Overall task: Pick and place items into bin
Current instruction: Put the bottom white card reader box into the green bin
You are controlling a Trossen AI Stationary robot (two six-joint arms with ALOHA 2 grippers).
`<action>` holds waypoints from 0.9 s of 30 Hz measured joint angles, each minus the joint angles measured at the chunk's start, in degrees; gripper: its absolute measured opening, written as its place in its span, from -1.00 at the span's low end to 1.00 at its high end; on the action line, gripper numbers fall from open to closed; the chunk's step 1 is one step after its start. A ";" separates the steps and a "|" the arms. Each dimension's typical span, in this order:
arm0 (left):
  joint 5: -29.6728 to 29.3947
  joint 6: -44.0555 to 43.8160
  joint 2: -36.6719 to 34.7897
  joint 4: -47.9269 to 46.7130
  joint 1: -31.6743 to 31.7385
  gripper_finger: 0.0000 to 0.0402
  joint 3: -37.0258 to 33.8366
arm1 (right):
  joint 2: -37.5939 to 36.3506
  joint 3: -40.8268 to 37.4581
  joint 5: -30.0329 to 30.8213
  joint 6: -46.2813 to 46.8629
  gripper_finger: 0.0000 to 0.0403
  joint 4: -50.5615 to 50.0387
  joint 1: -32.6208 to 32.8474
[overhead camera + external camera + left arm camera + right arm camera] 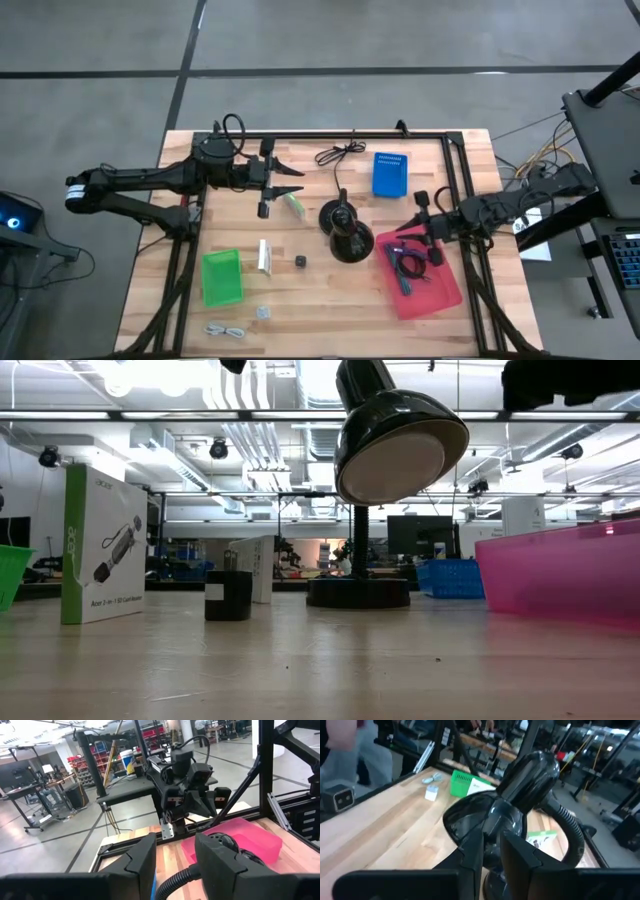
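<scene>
The pink bin lies at the near right with a black cable inside. On the table lie a coiled black cable, a green and white packet, a white box standing on edge, a tiny black cube, a bundled white cable and a small white box. My right gripper hangs above the bin's far left corner, pointing toward the black stand, its fingers a narrow gap apart with nothing between. My left gripper hovers level at the far left, open and empty, beside the packet.
The black stand is a lamp whose head hangs over the table's middle between both grippers. A blue bin sits at the far side and a green bin at the near left. A black frame runs along the table's far and right edges.
</scene>
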 joint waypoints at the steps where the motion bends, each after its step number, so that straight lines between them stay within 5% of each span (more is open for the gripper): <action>1: 0.00 0.00 0.00 0.03 -0.01 -0.40 0.00 | 0.14 -1.18 0.00 -0.48 -0.73 2.54 0.00; 14: -1.80 0.00 0.00 0.28 0.00 -0.40 -2.64 | 0.49 -12.57 -0.02 -11.82 -0.73 25.34 0.00; 27: -4.50 -0.11 0.00 -1.65 -0.02 -0.40 -3.65 | 0.93 -11.44 4.09 -14.48 -0.73 28.88 0.02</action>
